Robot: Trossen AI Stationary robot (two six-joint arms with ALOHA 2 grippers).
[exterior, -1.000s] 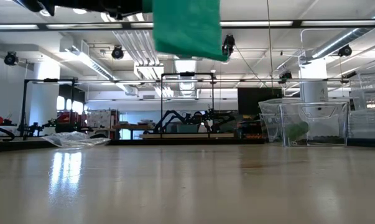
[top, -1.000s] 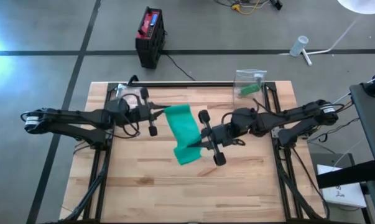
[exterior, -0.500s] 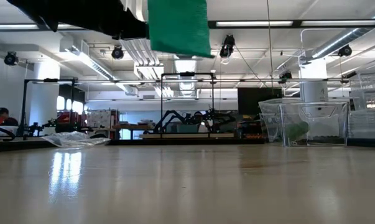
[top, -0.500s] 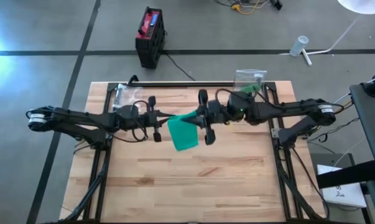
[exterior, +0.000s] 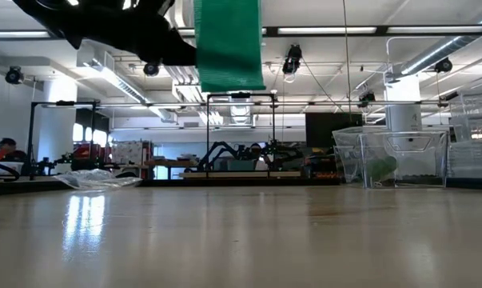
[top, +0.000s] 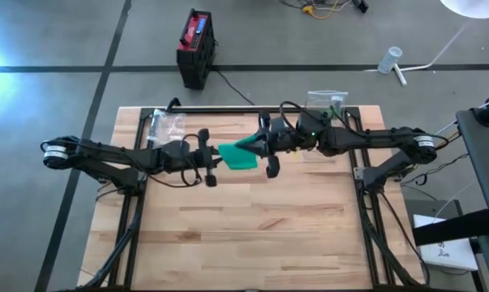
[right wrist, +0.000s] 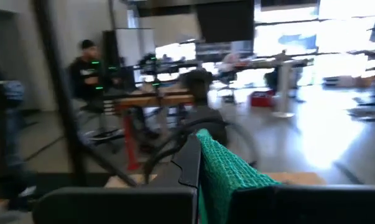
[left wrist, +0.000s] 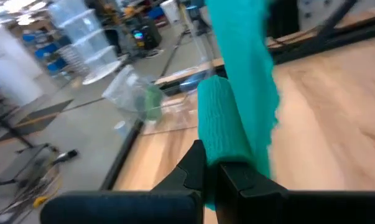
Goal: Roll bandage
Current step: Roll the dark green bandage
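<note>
Left tool (top: 217, 153) and right tool (top: 255, 147) pinch green bandage (top: 240, 155) between them.

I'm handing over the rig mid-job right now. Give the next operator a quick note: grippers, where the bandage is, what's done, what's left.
Left gripper: jaws shut on the green bandage, at its rolled end.
Right gripper: jaws shut on the bandage's other end.
Bandage: held between both grippers in the air above the table, near the back middle; a loose length hangs down in the low view.
Done: bandage lifted, roll started at the left gripper.
Left: wind in the remaining loose length and set the roll down.
</note>
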